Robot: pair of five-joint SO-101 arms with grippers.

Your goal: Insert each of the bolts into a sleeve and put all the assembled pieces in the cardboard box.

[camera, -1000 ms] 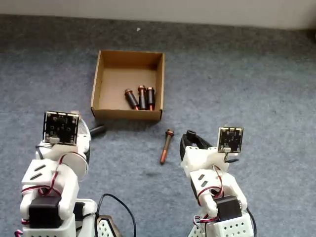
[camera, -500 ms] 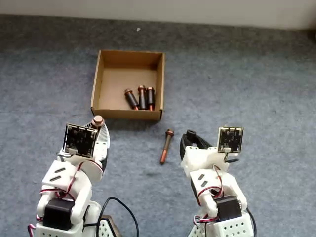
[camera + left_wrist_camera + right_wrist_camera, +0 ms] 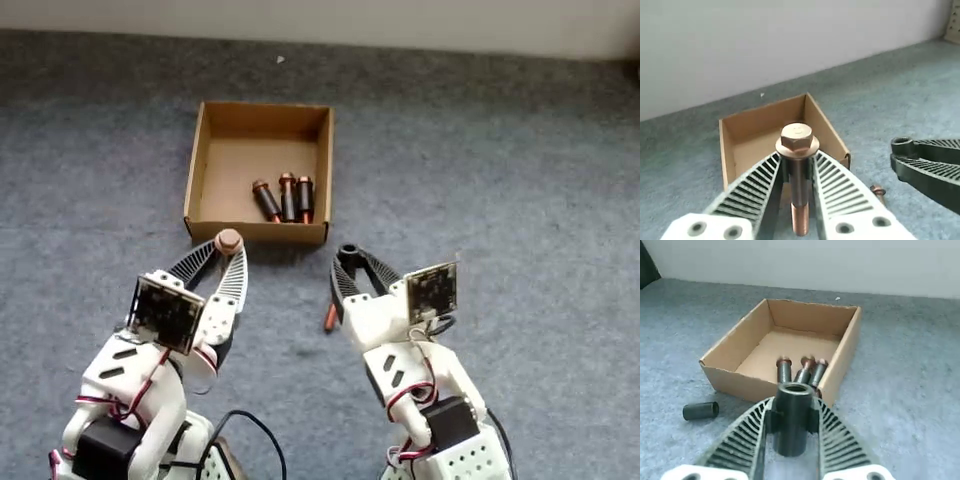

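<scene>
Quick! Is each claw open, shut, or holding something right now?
Left claw: shut on a bolt, head up.
Right claw: shut on a sleeve.

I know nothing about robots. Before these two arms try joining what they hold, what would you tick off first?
1. Left pincer grips bolt: ok, upright, head up.
2. Right pincer grips sleeve: ok, open end up.
3. Bolt lined up with sleeve: not ok; the two are apart, side by side.
4. Room in box: ok; three pieces lie toward one side.
5. Loose bolt and loose sleeve out of the way: cannot tell; both lie on the carpet nearby.
</scene>
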